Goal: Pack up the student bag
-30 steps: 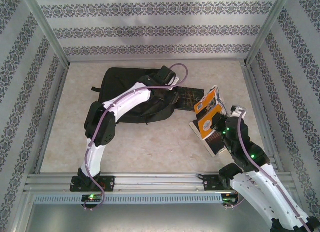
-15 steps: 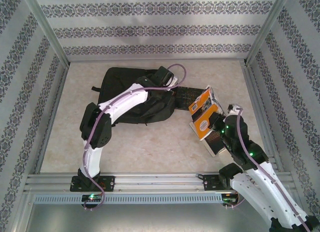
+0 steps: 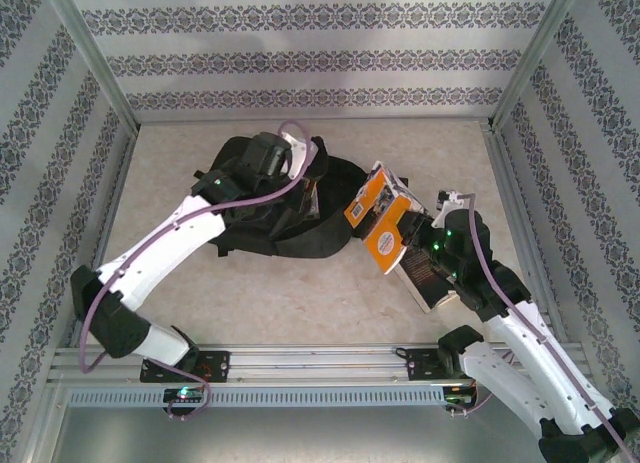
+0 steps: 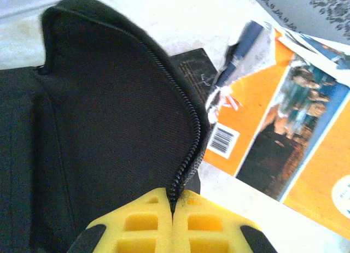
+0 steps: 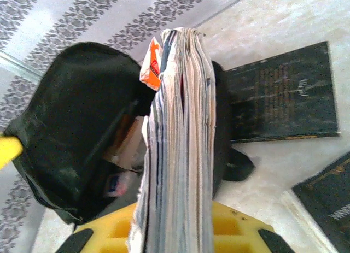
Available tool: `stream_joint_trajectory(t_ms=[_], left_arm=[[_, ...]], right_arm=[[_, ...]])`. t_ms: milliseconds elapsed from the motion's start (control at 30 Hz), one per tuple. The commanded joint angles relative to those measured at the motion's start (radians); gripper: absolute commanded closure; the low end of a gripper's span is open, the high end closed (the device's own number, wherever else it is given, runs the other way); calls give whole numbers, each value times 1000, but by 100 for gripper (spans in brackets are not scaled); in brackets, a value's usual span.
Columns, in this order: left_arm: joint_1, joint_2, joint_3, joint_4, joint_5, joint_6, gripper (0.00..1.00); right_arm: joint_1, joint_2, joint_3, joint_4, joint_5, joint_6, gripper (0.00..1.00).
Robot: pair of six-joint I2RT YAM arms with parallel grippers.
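Beige table [image 3: 300, 313], patterned walls. Student bag [image 3: 300, 238] sits left of centre, with the left gripper [image 4: 172, 206] pinched shut on its zip edge. Right gripper [image 3: 407, 231] clamps an orange book [image 3: 378, 215] at the bag's mouth, not yet in. Dark book [image 5: 279, 94] lies unpacked beside the bag.

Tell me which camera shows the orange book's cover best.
Left wrist: the orange book sits large on the frame's right side, barcode and photo clear, though cropped. Top external shows it whole but small, tilted in the right gripper. Right wrist sees it edge-on, pages toward the lens.
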Motion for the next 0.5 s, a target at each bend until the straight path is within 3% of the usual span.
stream_joint_trajectory(t_ms=[0,133,333,367,467], left_arm=[[-3,-97,-57,78,81,-76,100],[-3,-176,-150,135,158,-145,100],[17,-208,-237,169,169,-156,100],[24,-204,-249,177,168,-159,95],[51,-187,-265,192,162,-162,62]], right_arm=[[1,14,62,119,-90,71,100],[1,67,61,171,-174,171,100],[3,145,15,293,-264,375,100],[2,163,11,309,-282,406,100],[7,195,6,362,-328,450,100]])
